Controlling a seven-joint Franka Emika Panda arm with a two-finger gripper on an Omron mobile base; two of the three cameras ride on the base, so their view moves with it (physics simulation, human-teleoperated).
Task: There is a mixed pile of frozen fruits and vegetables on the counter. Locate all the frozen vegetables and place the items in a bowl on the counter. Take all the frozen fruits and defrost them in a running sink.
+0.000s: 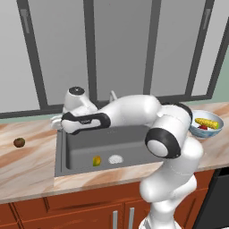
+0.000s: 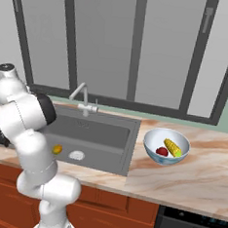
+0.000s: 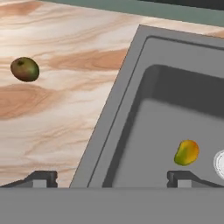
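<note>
Now, left base view: arm stretched left over the sink (image 1: 80, 156), hand at the basin's back left corner. Yellow-green fruit (image 1: 96, 161) on the basin floor, just beside the round silver drain (image 1: 115, 159). Brown fruit (image 1: 19, 142) alone on the counter (image 1: 31, 165), well left of the sink, near the worktop's left edge. Bowl (image 1: 197, 131) at the right, near the worktop's back edge, holding corn cob (image 1: 207, 122) and red ball (image 1: 202, 127).

Right base view: bowl (image 2: 154, 156) on the counter (image 2: 198, 182) just right of the sink (image 2: 99, 134); corn cob (image 2: 172, 147) and red ball (image 2: 162, 151) touching inside. Yellow-green fruit (image 2: 57, 149) near the drain (image 2: 76, 155). Curved tap (image 2: 81, 94) at the sink's back edge.

Hand view: gripper (image 3: 111, 179) spread wide, nothing between the fingertips (image 3: 43, 178), poised over the sink's rim (image 3: 109, 113). Brown fruit (image 3: 25, 69) on the counter (image 3: 57, 113), well apart from the rim. Yellow-green fruit (image 3: 187, 152) inside the basin, near the drain (image 3: 220, 162).
</note>
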